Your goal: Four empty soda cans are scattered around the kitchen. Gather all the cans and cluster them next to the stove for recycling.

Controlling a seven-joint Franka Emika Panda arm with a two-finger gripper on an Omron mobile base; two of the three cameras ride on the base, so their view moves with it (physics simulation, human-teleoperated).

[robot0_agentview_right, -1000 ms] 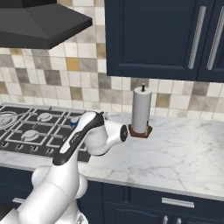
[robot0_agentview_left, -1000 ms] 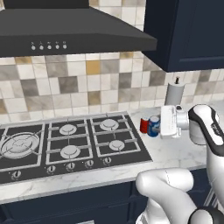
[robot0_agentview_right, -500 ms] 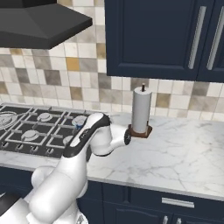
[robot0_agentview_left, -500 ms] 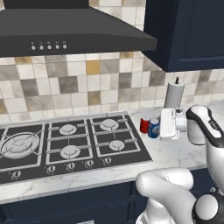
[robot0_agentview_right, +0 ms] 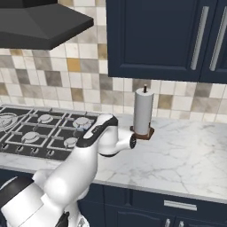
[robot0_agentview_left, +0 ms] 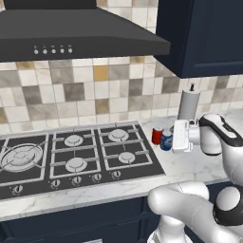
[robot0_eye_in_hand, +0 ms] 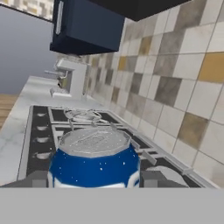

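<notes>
- Step in hand: placing a can beside the black built-in gas cooktop with 5 round burners (robot0_agentview_left: 76, 154). The blue soda can with a silver top (robot0_agentview_left: 166, 140) is held well above the white marble table (robot0_agentview_left: 190, 166), just right of the cooktop's right edge and just beside a red soda can with a silver top (robot0_agentview_left: 157, 135).
- Claw (robot0_eye_in_hand: 94, 181): in the hand view the blue can sits squarely between the 2 dark finger tips, the jaws narrowed about it; judged to be gripped, though the contact itself falls below the frame.
- The blue can's base does not yet rest on the table.
- Next move, by judgement: lower the can to the table, release it, then draw the claw straight back so neither can is knocked over.
- Hidden or unclear: from the right base view the white arm covers the red can and most of the blue one. The tall white paper towel roll on a dark base (robot0_agentview_right: 143, 111) stands near, behind the wrist.
- Only 2 cans are identifiable here.
</notes>
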